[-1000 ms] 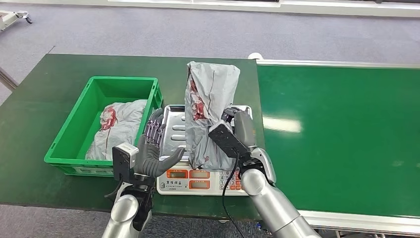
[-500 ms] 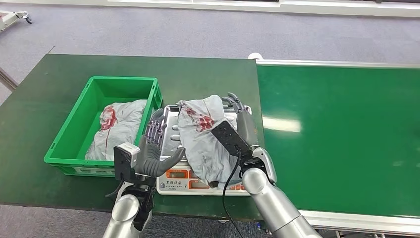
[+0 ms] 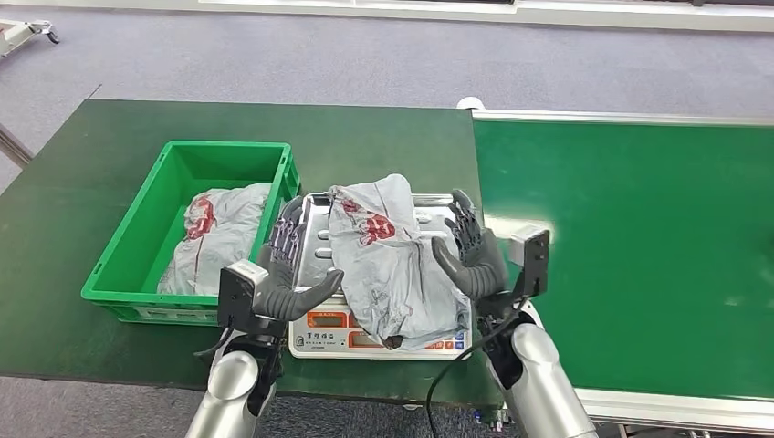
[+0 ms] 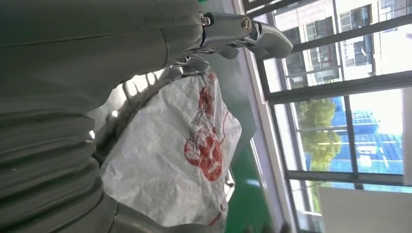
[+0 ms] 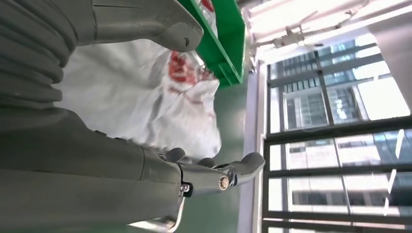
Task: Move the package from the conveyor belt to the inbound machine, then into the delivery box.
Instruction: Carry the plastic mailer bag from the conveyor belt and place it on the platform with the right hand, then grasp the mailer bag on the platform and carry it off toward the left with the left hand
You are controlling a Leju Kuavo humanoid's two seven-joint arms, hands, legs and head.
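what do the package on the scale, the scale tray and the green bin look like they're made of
Package: thin grey plastic film, probably a poly mailer; it crumples, has a slight sheen and carries red print.
Scale tray: looks like bare metal, likely stainless steel; silvery and reflective with pressed ribs.
Green bin: rigid moulded plastic, evenly coloured, with a thick rim.

Grey floor (image 3: pixel 365 55) beyond the green table (image 3: pixel 55 201); tall sunlit windows (image 4: pixel 340 97).

The left hand (image 4: pixel 97 73) is taking up much of the frame, fingers (image 4: pixel 243 31) stretching out over a crumpled grey package (image 4: pixel 165 165) with red print. Windows (image 4: pixel 340 87) and a tree (image 4: pixel 318 131) are showing beyond.
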